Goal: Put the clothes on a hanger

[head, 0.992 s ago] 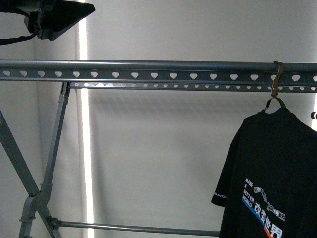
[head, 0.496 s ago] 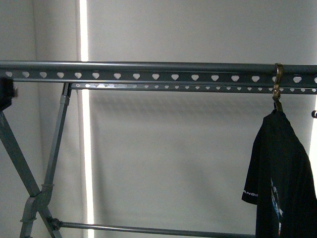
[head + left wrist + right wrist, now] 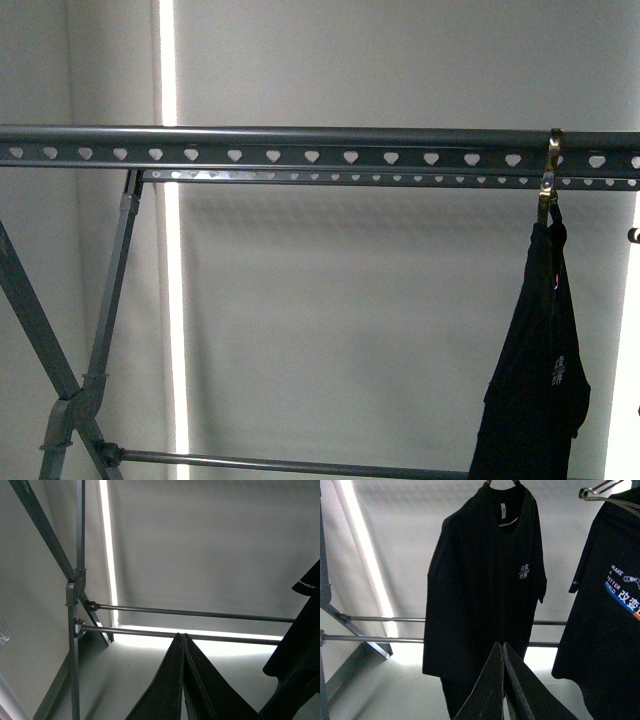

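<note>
The dark grey drying rack (image 3: 300,145) spans the front view, its top rail punched with heart-shaped holes. A black T-shirt (image 3: 535,380) hangs from a metal hook (image 3: 549,172) on the rail at the right and is turned nearly edge-on. Neither gripper shows in the front view. In the right wrist view my right gripper (image 3: 502,644) is shut and empty, in front of a hanging black T-shirt (image 3: 485,580) with a small chest print. My left gripper (image 3: 182,636) is shut and empty, with a black shirt edge (image 3: 300,645) beside it.
A second black T-shirt (image 3: 610,605) printed "MAKE A BETTER WORLD" hangs on a thin wire coat hanger (image 3: 600,492) beside the first. The rack's slanted legs (image 3: 110,300) and lower cross bars (image 3: 190,613) stand before a pale wall with a bright vertical strip (image 3: 170,300).
The hanging T-shirt has swung on its hook from facing me to nearly edge-on. The dark arm shape at the front view's upper left has gone out of view.
</note>
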Tool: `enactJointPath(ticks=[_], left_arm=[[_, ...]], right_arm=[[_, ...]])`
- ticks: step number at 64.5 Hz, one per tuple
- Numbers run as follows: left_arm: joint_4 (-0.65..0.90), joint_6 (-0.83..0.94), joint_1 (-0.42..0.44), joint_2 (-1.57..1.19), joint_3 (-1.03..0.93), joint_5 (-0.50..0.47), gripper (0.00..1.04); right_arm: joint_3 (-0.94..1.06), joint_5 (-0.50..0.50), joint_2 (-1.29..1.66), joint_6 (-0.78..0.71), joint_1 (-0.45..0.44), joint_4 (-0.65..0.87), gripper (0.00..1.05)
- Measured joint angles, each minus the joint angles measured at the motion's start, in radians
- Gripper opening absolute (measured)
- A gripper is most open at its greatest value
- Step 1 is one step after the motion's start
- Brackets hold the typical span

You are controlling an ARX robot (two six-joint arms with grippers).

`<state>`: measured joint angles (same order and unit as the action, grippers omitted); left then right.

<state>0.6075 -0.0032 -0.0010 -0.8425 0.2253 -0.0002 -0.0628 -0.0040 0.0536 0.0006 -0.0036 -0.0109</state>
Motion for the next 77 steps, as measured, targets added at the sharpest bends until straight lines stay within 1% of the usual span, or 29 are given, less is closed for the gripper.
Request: enactJointPath(ticks=[21,48,55,77], left_arm=[[-0.045,0.0,0.0,0.165,-0.115,0.0,0.04],[-0.183,0.0,0.0,0.376,-0.184,0.0,0.04],[-0.169,0.0,0.0,0.401,-0.207,-0.003,0.04],[-0.312,0.0,0.0,0.551,-0.207,-0.001,0.04]], right_arm=[[0.056,0.0,-0.048,0.0,0.0,0.007,0.02],[0.056,0.0,-0.049,0.0,0.0,0.007,0.02],[0.056,0.0,-0.049,0.0,0.0,0.007,0.02],[0.056,0.0,-0.049,0.0,0.0,0.007,0.02]])
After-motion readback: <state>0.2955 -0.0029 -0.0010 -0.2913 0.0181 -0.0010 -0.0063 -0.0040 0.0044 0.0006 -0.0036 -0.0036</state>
